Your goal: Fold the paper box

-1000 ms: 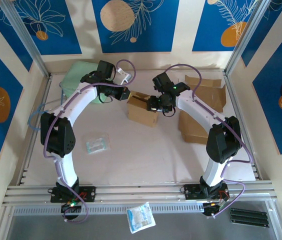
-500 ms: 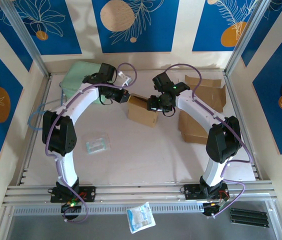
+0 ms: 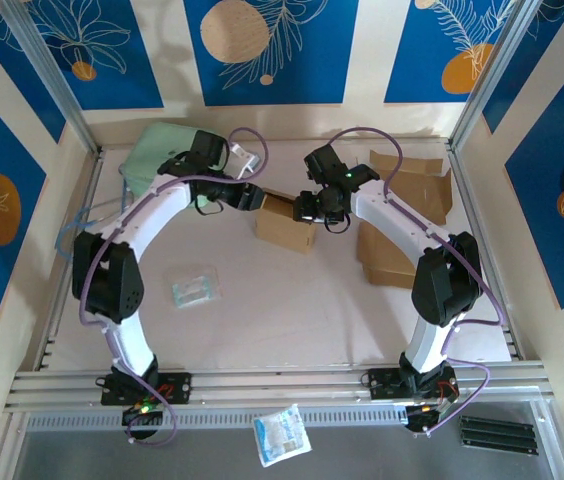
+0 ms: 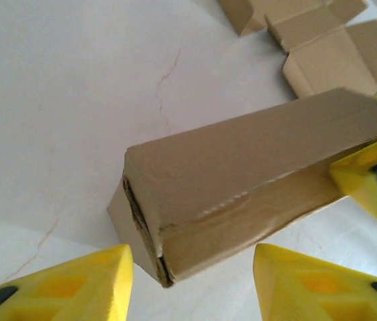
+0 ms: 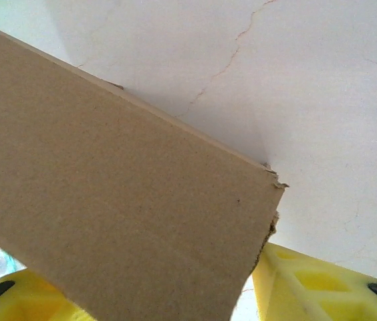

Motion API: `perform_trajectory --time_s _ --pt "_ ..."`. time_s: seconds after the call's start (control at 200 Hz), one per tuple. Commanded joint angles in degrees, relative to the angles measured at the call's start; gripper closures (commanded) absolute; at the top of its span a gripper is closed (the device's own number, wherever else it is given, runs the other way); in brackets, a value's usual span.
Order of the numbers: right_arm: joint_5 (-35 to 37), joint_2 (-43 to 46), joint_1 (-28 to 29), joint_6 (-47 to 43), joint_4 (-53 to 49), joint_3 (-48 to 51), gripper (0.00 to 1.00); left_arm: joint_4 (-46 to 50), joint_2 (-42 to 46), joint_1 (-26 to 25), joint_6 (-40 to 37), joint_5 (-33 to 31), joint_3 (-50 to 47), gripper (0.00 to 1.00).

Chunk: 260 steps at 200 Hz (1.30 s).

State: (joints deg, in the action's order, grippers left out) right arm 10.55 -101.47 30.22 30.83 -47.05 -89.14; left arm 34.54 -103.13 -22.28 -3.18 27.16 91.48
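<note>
While both arms are reaching inward, paper box [image 3: 284, 222]: showing at mid-rear of the white table [image 3: 292, 310], between the two grippers.
Left gripper [image 3: 254, 196]: hovering at the box's left end, yellow fingers [image 4: 61, 284] standing apart, not touching cardboard.
Right gripper [image 3: 309, 207]: clamping the box's right end, fingers [image 5: 322, 287] pressing on both faces.
Flat cardboard blanks [image 3: 407, 215]: lying right of the box, partly under the right arm.
Plastic packet [image 3: 194, 286]: lying toward the front-left, well apart from the box.

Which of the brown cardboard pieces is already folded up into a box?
The box in the middle; the other cardboard pieces to its right lie flat, unfolded.
</note>
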Motion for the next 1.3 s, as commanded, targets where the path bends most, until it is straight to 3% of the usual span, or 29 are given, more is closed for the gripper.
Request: perform_trajectory --time_s 0.0,0.16,0.32,0.57,0.795,0.985,1.296 --pt "1.7 -2.6 0.4 -1.1 -3.4 0.8 0.5 -5.7 4.7 0.4 4.6 1.6 -1.4 0.48" --pt "1.7 -2.7 0.4 -1.2 -3.3 0.7 0.5 -15.2 5.2 1.1 17.0 -4.0 -3.3 0.41" --pt "1.6 -2.7 0.6 -1.3 -3.4 0.8 0.5 -12.7 -2.1 1.2 23.5 -4.2 2.2 0.42" --pt "2.0 -2.5 0.6 -1.1 -3.7 0.6 0.48 -8.9 -6.6 1.2 22.7 -0.4 3.1 0.45" --pt "1.8 -2.9 0.7 -1.3 -3.9 -0.4 0.47 -9.4 -4.7 1.2 22.0 0.2 -3.1 0.62" --pt "2.5 -3.8 0.7 -1.5 -4.3 -0.8 0.46 -12.2 -2.0 1.2 23.7 3.4 -7.2 0.63" --pt "-1.4 -1.3 0.8 -3.5 -4.0 -1.7 0.41 -13.9 -2.1 1.2 25.1 2.6 -9.5 0.62"
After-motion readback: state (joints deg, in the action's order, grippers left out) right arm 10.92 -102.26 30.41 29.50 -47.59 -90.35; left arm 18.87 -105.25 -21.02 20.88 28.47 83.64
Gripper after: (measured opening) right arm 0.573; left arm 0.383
